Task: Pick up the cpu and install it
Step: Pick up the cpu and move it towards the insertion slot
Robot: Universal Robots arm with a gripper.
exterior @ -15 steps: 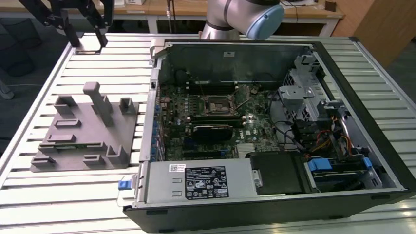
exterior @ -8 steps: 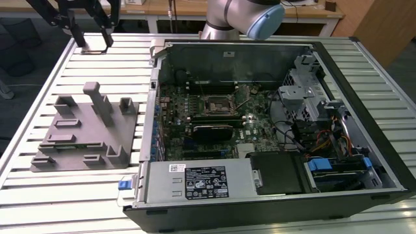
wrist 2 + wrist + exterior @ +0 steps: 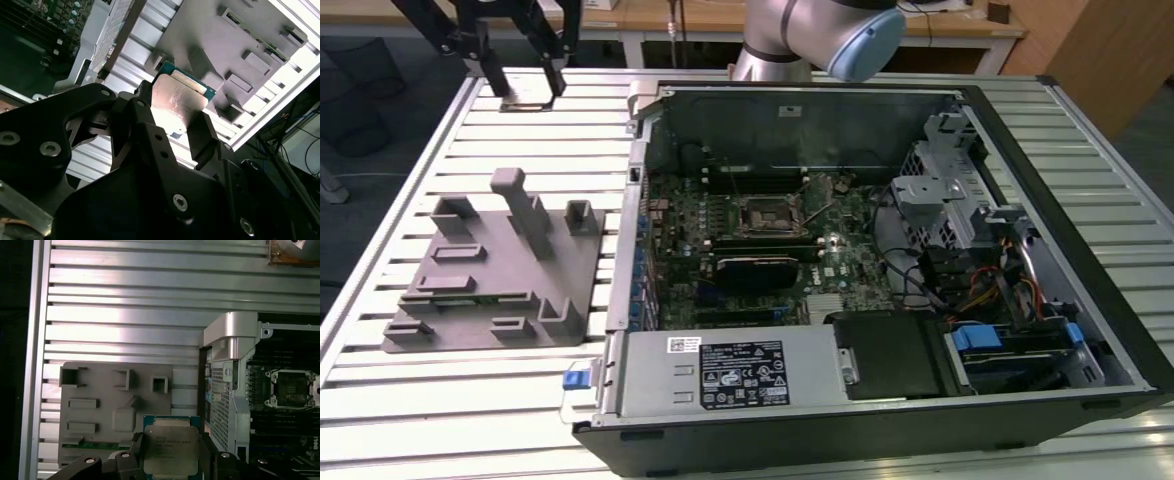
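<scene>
Slatted table (image 3: 400,415) | one grey tray (image 3: 460,300) | one cpu (image 3: 169,450) gripped by pincer (image 3: 174,120)

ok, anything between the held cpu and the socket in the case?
Only the case's silver metal side wall: it lies between the small square silver-topped cpu, held in the hand, and the square motherboard socket.

gripper (image 3: 171,456) with cpu (image 3: 170,445): over tray (image 3: 100,385) edge, case wall (image 3: 222,400) just beside
tray posts (image 3: 520,200): upright, block low passes
case wall: between tray and motherboard (image 3: 841,240)
socket (image 3: 763,212): open above; black block (image 3: 754,268) adjacent
</scene>
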